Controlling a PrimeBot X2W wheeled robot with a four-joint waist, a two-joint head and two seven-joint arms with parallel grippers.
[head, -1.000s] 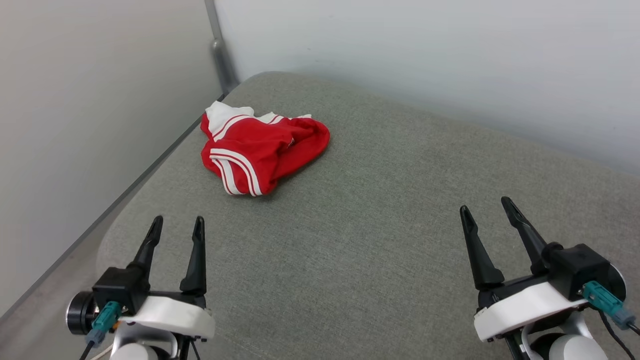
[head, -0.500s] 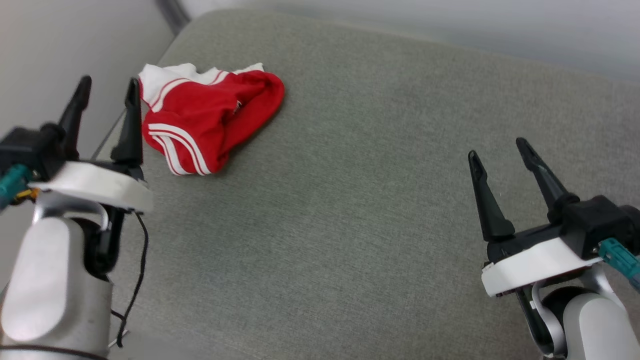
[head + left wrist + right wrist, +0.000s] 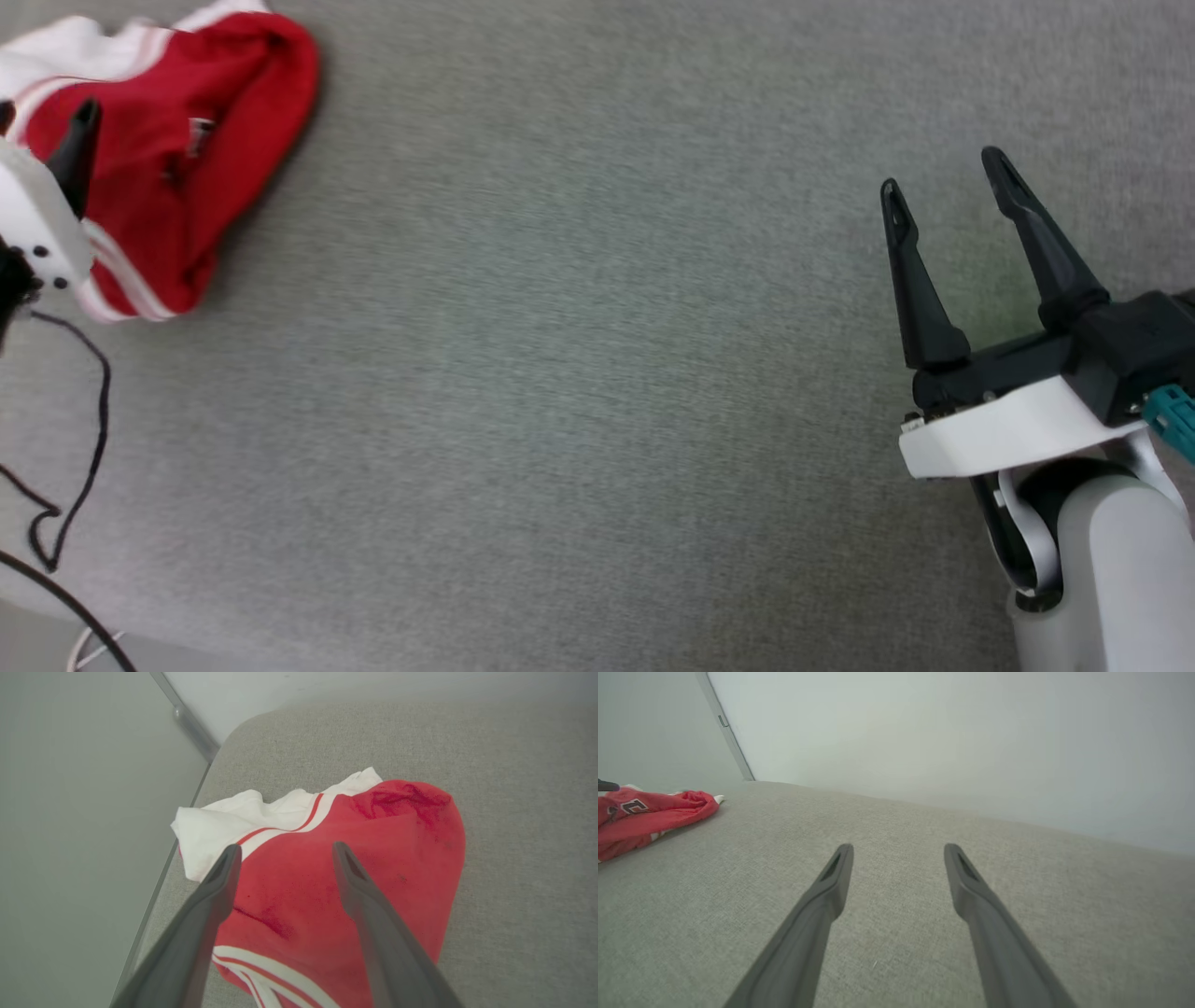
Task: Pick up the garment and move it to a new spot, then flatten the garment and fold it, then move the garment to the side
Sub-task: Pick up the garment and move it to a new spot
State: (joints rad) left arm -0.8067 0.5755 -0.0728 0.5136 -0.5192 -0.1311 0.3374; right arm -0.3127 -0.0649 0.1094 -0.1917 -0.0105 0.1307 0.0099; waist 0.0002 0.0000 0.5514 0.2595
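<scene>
garment spot: the garment [image 3: 177, 159] lies in a crumpled heap at the far left of the grey cushion [image 3: 560, 373], near its left edge and rounded back corner.
left gripper: the left gripper [image 3: 286, 851] is over the heap with jaws spread and nothing between them. The fingers point down at the red body. Contact with the cloth is hard to judge, probably just above it.
right gripper: the right gripper [image 3: 943, 175] has jaws apart and empty, over bare cushion well apart from the garment.
step (judged): reach for the first pick-up; no grasp made yet.
risk 1: the pinch may catch only the top layer, since the cloth is thin and bunched. The shirt would then trail or slip out on the lift.
risk 2: the pinch may go too deep, so several folds come up as one wad, which is harder to flatten later.
risk 3: the heap sits close to the cushion edge by the wall [image 3: 924, 742]. A sideways nudge could push it off the edge.
risk 4: the loose black cable [image 3: 84, 420] by the left arm could snag.
garment material: soft thin fabric, limp and wrinkled. Red body, white sleeve, red-and-white striped trim, part of a black print in the right wrist view.
cushion material: coarse grey weave, flat and padded-looking.
fingers: long, dark, tapering, rigid, with a slot near each tip.
</scene>
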